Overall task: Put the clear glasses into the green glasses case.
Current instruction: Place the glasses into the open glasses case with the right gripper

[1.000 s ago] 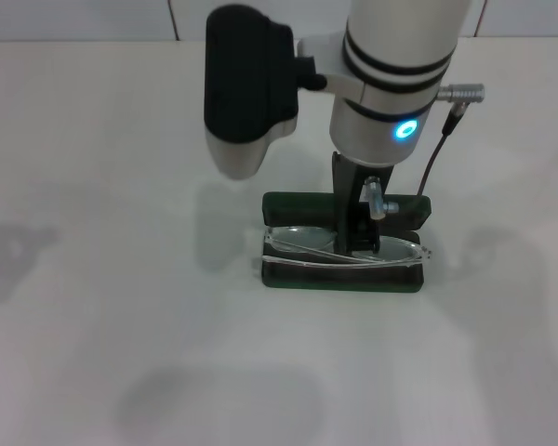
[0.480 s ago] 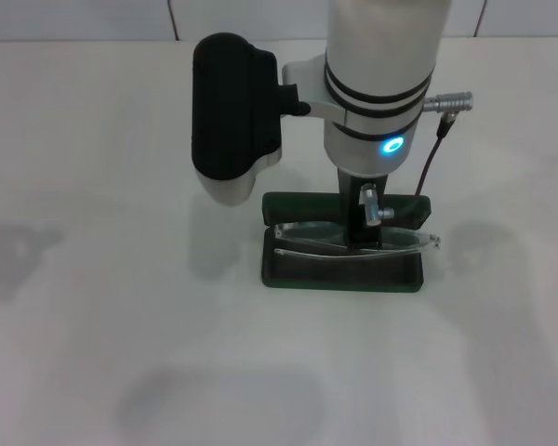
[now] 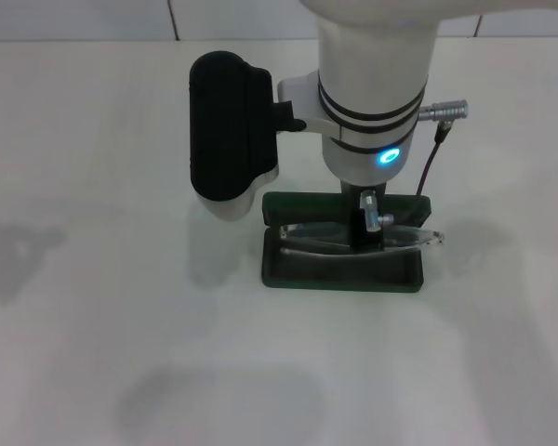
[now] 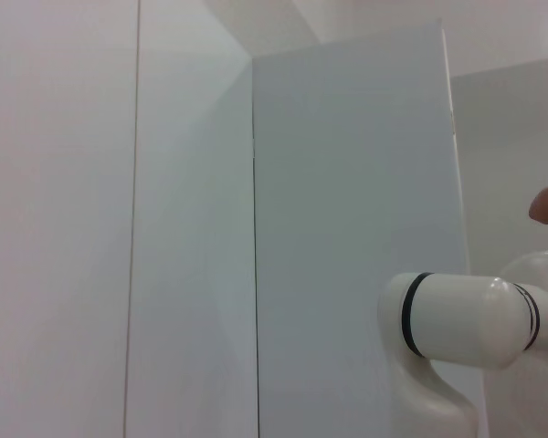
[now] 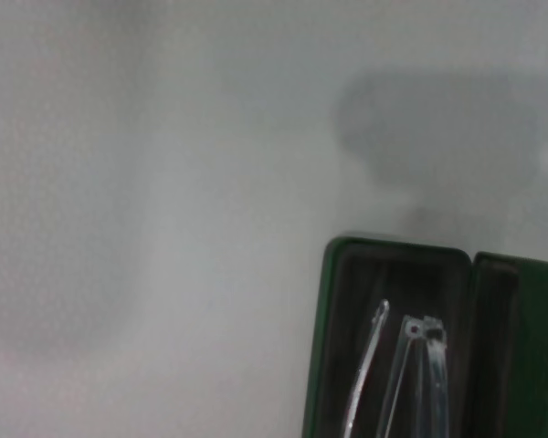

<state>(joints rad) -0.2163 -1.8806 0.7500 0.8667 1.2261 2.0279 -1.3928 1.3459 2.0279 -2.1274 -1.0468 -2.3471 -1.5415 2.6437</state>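
Note:
The green glasses case [image 3: 338, 275] lies open at the table's middle, its lid [image 3: 298, 204] folded back on the far side. My right gripper [image 3: 366, 232] reaches straight down over it and is shut on the clear glasses [image 3: 318, 241], which hang level just above the dark lining. Their right end pokes past the case's right edge. The right wrist view shows the open case [image 5: 334, 319] with the glasses' see-through arms [image 5: 404, 374] over its hollow. My left gripper is out of view.
The case rests on a white table [image 3: 93, 279]. The black block [image 3: 228, 125] on my right wrist hangs over the table, left of the case. The left wrist view holds mostly pale wall panels [image 4: 347, 228] and a white robot joint [image 4: 457, 319].
My right arm has come down a little and shifted slightly left. The glasses moved with it, from tilted in the case to level and nearer the lid.

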